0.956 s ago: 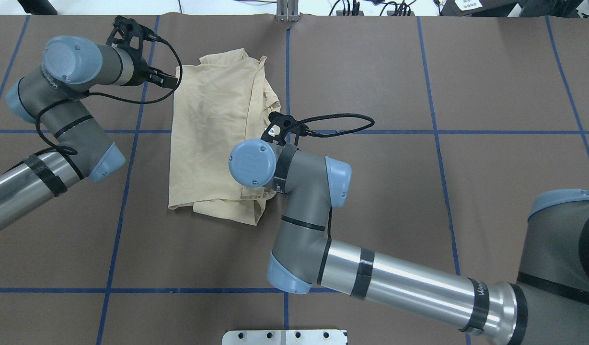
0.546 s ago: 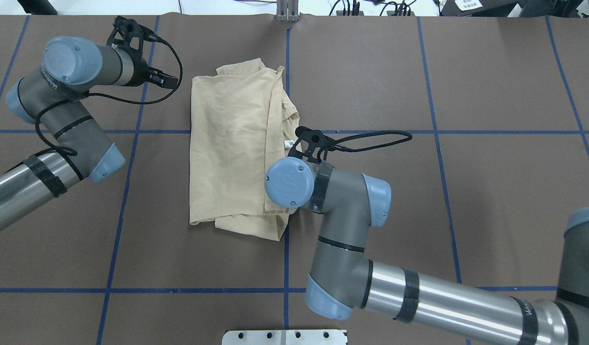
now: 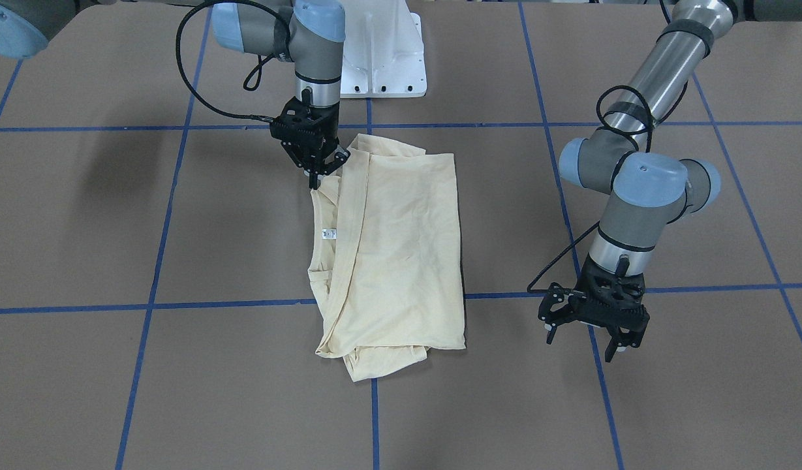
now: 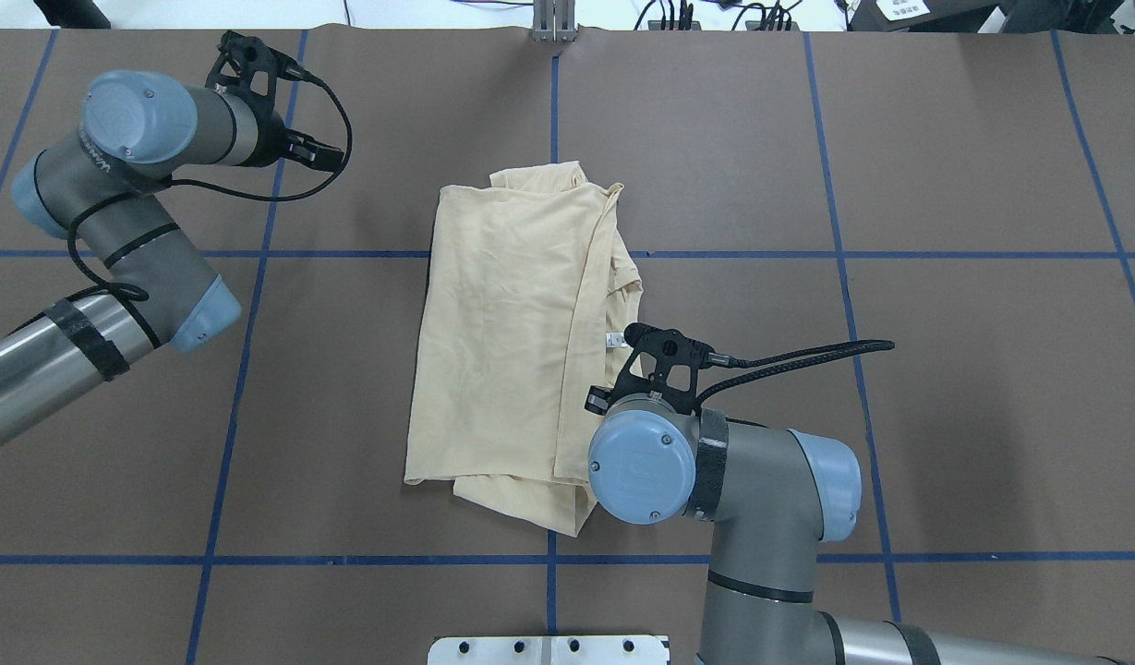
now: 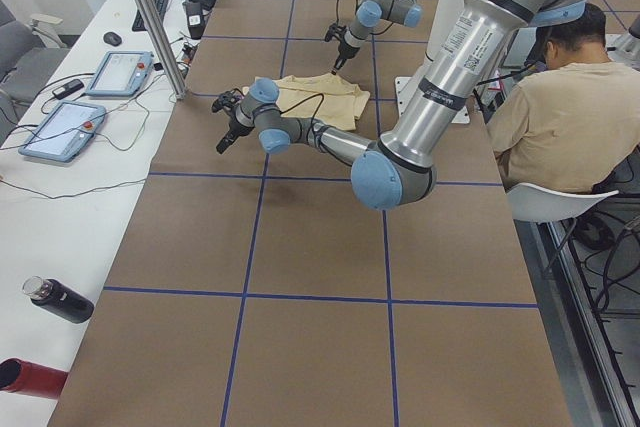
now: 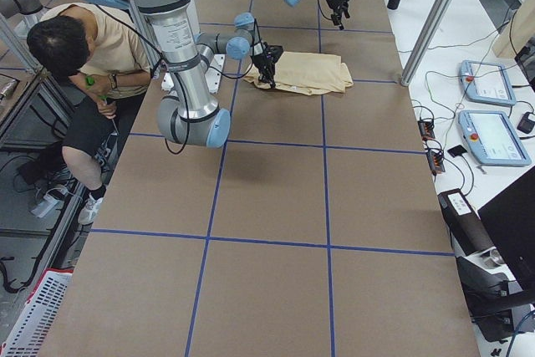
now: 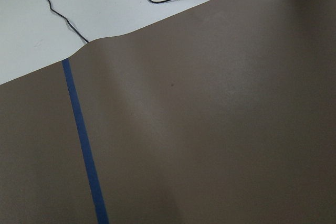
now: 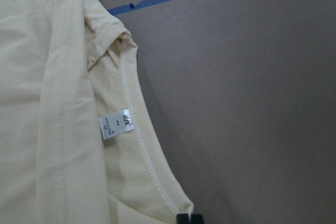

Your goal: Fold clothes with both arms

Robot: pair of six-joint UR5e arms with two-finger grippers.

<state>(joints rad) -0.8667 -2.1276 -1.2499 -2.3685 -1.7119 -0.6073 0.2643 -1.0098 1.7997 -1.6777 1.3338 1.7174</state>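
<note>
The cream-yellow shirt point(image 4: 512, 342) lies folded lengthwise on the brown table point(image 4: 946, 166), plain side up. Its white neck label point(image 3: 329, 233) shows on the right arm's side. My right gripper point(image 3: 317, 175) points down at the shirt's near-robot corner and is shut on its edge. In the right wrist view the neckline hem and label point(image 8: 116, 124) lie just ahead of a fingertip point(image 8: 189, 219). My left gripper point(image 3: 586, 343) hangs open over bare table, well off the shirt's other side. The left wrist view holds only table, blue tape and the white bench with black cables.
Blue tape lines point(image 4: 549, 559) grid the table. The white pedestal base point(image 3: 381, 59) stands at the robot's side. A person point(image 5: 560, 117) sits beside the robot. Control tablets point(image 6: 493, 135) and a dark bottle point(image 5: 60, 299) lie on the white side bench.
My right arm has dragged the shirt to the right and toward the robot, across the centre tape line. The left arm has stayed where it was.
</note>
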